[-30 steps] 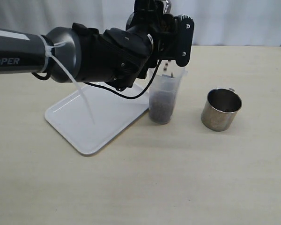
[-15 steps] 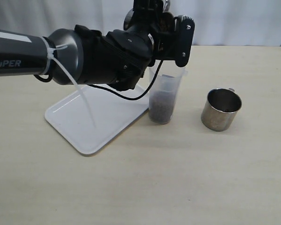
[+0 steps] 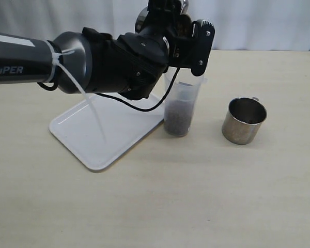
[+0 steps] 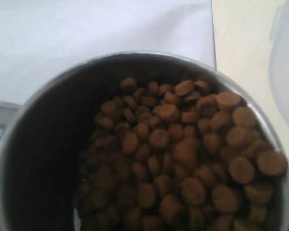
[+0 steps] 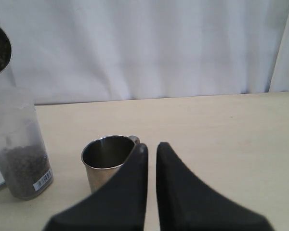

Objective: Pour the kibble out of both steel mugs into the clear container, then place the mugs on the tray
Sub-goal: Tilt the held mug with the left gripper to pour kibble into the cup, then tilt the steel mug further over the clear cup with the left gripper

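a pale curtain (image 3: 258,26) is hanging behind a light wooden table (image 3: 196,206). the clear container (image 3: 180,103) is standing near the table's middle, and everything here is being placed from it. the left gripper (image 3: 187,44) is hovering directly above the container's rim, its jaws standing wide around the held mug (image 4: 33,144), which seems to be tilting toward the container's mouth. kibble (image 4: 183,159) is lying heaped against one side of that mug, a good share of it not yet poured. more kibble is filling the lower part of the container. the second mug (image 3: 243,120) is standing upright near the container, on the side away from the tray (image 3: 101,137), and is looking empty inside. the right gripper (image 5: 151,147) is hanging well back from that mug, jaws pressed together on nothing. the tray is lying just beside the container, and neither mug is sitting on it. the task is looking roughly half done: one mug is appearing emptied and the other is partway through its pour. finishing that pour and setting both mugs on the tray are remaining.
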Controlling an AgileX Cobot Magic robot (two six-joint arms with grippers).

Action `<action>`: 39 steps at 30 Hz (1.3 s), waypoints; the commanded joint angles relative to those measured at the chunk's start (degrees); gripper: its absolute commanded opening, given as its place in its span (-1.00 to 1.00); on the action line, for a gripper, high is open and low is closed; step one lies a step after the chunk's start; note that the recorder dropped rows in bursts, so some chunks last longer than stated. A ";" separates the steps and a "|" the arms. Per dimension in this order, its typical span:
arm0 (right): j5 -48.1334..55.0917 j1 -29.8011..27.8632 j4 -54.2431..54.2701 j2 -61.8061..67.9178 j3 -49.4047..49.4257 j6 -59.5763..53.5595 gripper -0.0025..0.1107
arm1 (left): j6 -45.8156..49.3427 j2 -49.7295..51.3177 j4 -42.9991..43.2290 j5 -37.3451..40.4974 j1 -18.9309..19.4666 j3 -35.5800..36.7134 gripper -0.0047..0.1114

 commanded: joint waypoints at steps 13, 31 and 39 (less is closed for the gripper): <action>0.05 0.20 0.09 -0.15 0.24 -0.36 -0.87 | 6.14 -0.34 1.19 -2.30 -0.49 -0.65 -0.92; 0.05 0.20 0.09 -0.15 0.24 -0.36 -0.87 | 9.11 -0.26 1.19 -3.90 -0.49 -0.75 -0.92; 0.05 0.20 0.09 -0.15 0.24 -0.36 -0.87 | 10.67 -0.26 1.19 -2.21 -0.49 -0.75 -0.92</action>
